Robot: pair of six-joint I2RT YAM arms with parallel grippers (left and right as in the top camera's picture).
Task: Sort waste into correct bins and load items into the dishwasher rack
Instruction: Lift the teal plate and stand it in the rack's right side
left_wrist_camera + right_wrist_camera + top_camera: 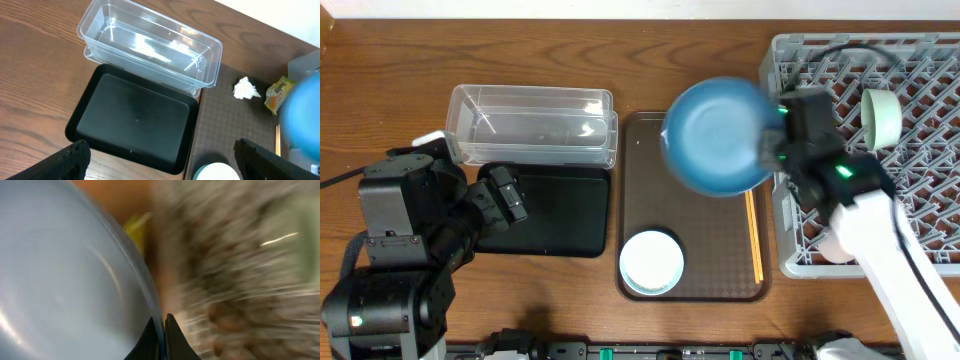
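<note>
Dish status: the large blue dish [718, 135] shows blurred above the far end of the brown serving tray [720, 250], close beside the dishwasher rack [920, 200], and my right gripper [161, 337] is pinched narrow on its rim. In the rack I can see the mint-green bowl [880, 117] among the pegs. My left gripper [505, 197] is spread wide and carries nothing, over the left edge of the black tray [135, 117] just beside the clear tub [205, 67], while the white bowl [651, 262], chopsticks [754, 240], tissue wad [246, 89] and snack wrapper [279, 92] lie on the serving tray.
</note>
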